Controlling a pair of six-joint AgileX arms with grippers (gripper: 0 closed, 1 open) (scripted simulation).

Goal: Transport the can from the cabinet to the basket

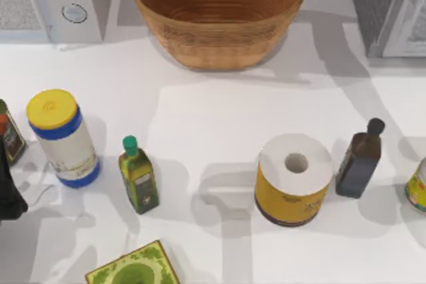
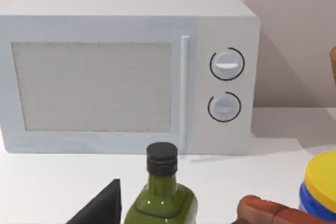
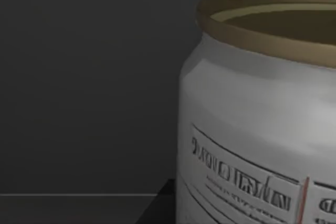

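Up close, my right wrist camera is sitting against the can (image 3: 257, 129) in a dark enclosure, presumably inside the cabinet (image 1: 389, 4) at the table's far right; whether the right fingers are apart or clamped on it, I cannot tell. Left arm is idling at the table's left edge, facing the white appliance (image 2: 126, 72). Risks I am weighing: the can slipping, or clipping the door frame while leaving. Beyond that, the basket (image 1: 219, 51) is waiting at far centre, well apart.
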